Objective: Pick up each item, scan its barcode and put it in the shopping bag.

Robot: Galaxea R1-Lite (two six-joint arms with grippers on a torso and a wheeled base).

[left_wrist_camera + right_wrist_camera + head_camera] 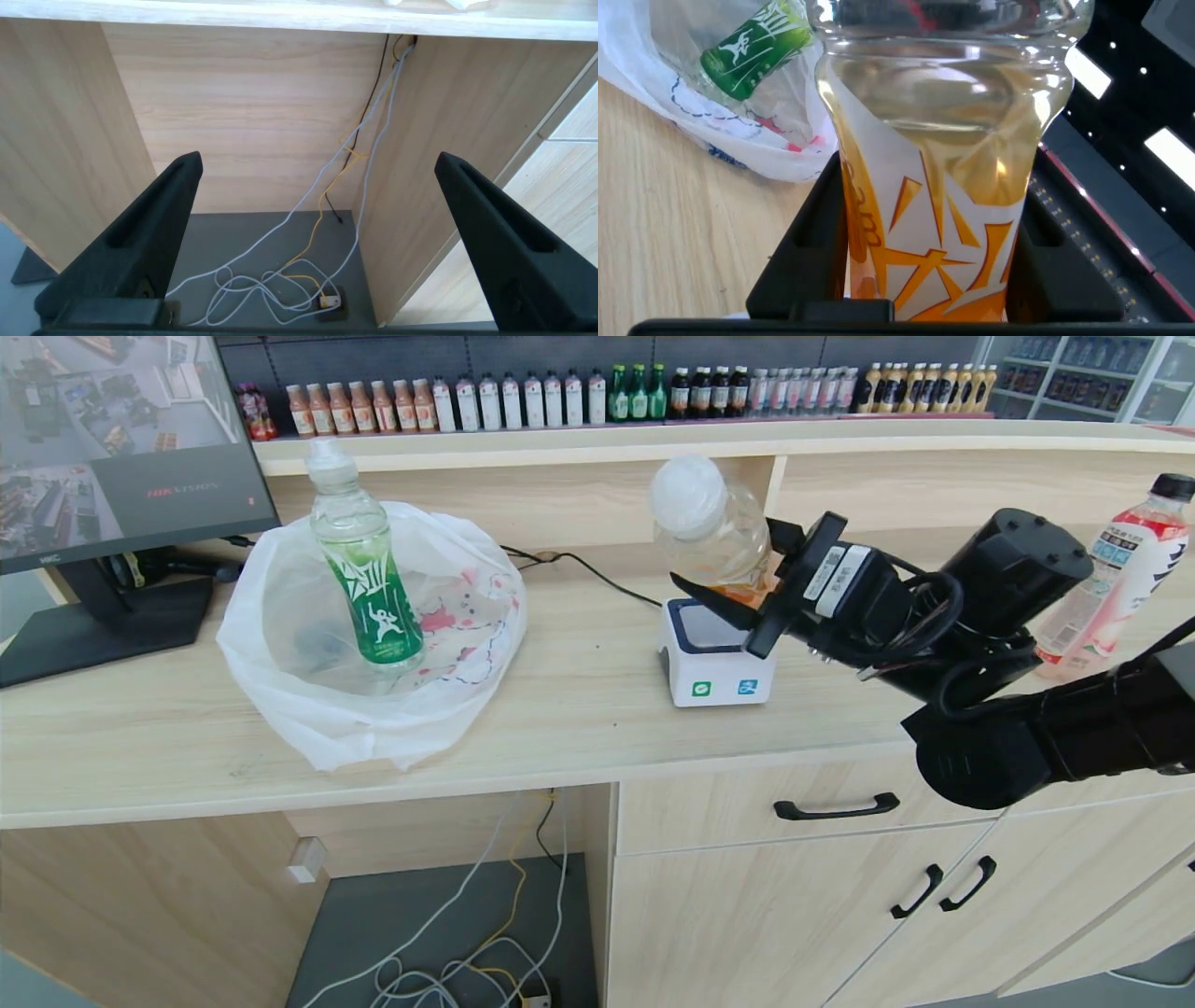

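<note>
Orange-labelled bottle [714, 537], clamped in the right gripper [742, 574], hangs tilted just above the barcode scanner [708, 663]; a green-labelled bottle [364, 569] stands in the white shopping bag [280, 700]. In the left wrist view, the left gripper [318, 163] gapes wide, holding nothing, before dangling cables [360, 187]. In the right wrist view, black fingers [808, 243] press both sides of the bottle.

In the head view, at centre right, the lower half of the orange-labelled bottle [714, 537] is hidden behind the right gripper [733, 569]. One finger of that gripper also covers the upper right corner of the scanner [714, 677]. At left, the base of the green bottle [364, 560] blurs behind the plastic of the shopping bag [280, 644]. At far right, the right arm [1018, 569] hides the foot of the pink bottle [1120, 569]. The monitor [121, 439] is cut off by the upper left corner. The shelf bottles [635, 394] along the top are too small to identify.
</note>
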